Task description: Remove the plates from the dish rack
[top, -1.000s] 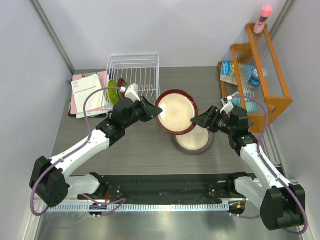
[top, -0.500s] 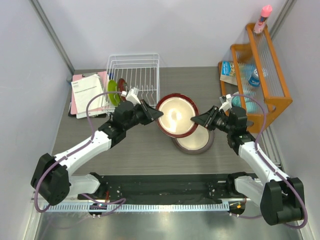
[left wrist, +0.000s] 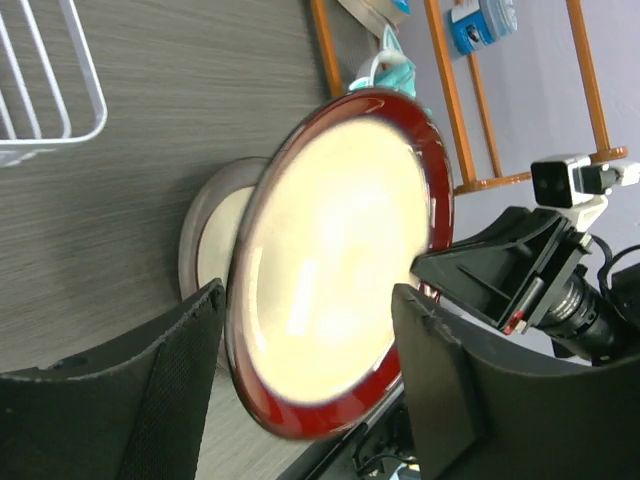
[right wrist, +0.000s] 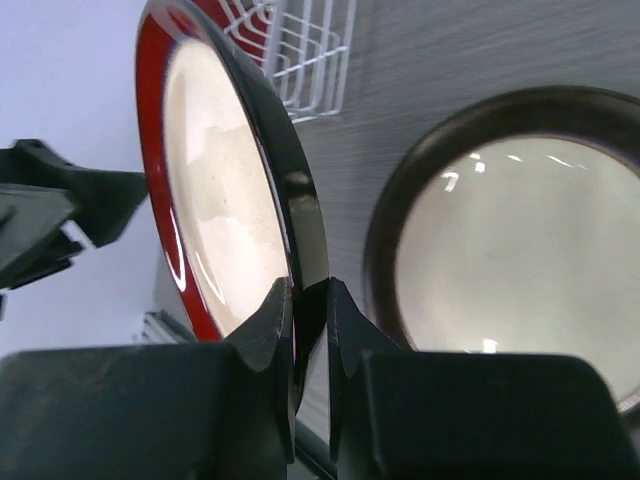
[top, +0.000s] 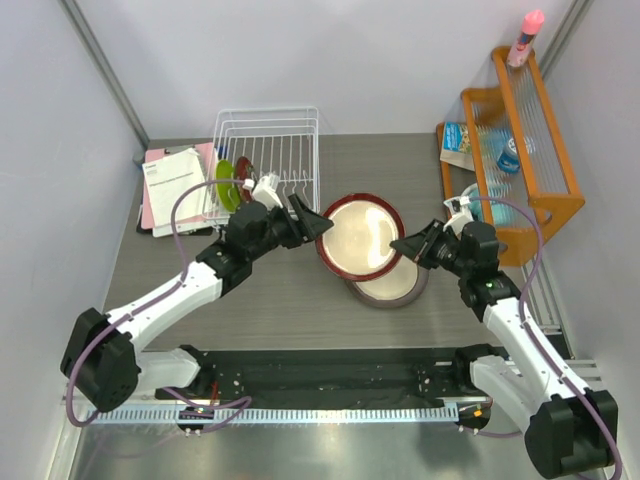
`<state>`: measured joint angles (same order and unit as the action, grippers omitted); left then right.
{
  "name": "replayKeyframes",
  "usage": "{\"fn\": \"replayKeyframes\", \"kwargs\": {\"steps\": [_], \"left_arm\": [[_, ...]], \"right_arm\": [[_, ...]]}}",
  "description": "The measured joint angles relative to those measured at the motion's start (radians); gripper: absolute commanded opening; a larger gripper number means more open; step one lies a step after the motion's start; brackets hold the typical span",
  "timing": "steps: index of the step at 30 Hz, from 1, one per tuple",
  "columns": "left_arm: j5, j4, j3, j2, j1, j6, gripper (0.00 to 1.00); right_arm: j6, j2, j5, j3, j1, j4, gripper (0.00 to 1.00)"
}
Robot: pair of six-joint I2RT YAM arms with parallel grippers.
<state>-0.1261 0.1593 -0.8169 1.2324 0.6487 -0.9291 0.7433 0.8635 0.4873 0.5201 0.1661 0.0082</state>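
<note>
The dark-red-rimmed plate (top: 358, 236) (left wrist: 340, 250) (right wrist: 215, 195) hangs tilted above the table, and my right gripper (top: 402, 247) (right wrist: 308, 292) is shut on its right rim. My left gripper (top: 318, 224) (left wrist: 305, 300) stands open at the plate's left edge, with its fingers apart on either side of the rim and off it. Partly under that plate, the grey-rimmed plate (top: 388, 291) (left wrist: 212, 225) (right wrist: 510, 240) lies flat on the table. The white wire dish rack (top: 268, 138) (right wrist: 300, 55) stands at the back left, with a lime green plate (top: 226, 184) and a red plate (top: 243, 177) upright at its left end.
An orange wooden shelf (top: 522, 150) with a pink bottle (top: 526, 34) and small packs stands at the back right, close behind my right arm. Papers (top: 172, 186) lie left of the rack. Walls close in on both sides.
My right gripper has shut on the plate's right rim. My left gripper has opened and let go of the plate. The plate has shifted slightly right and toward me, over the grey-rimmed plate.
</note>
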Motion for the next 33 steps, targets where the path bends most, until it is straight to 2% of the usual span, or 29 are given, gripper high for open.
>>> {"fn": "replayKeyframes", "kwargs": {"steps": [8, 13, 22, 33], "left_arm": [[0.118, -0.079, -0.041, -0.1, 0.006, 0.108, 0.75], [0.207, -0.13, -0.05, -0.17, 0.006, 0.167, 0.77], [0.328, -0.23, -0.05, -0.206, 0.006, 0.241, 0.79], [0.445, -0.296, -0.05, -0.22, 0.006, 0.288, 0.84]], "right_arm": [[-0.1, -0.017, -0.233, 0.013, -0.011, -0.274, 0.01], [-0.124, -0.017, -0.287, 0.013, -0.02, -0.336, 0.01], [-0.144, -0.004, -0.295, -0.013, -0.063, -0.33, 0.01], [-0.11, 0.114, -0.214, -0.058, -0.085, -0.202, 0.01]]}}
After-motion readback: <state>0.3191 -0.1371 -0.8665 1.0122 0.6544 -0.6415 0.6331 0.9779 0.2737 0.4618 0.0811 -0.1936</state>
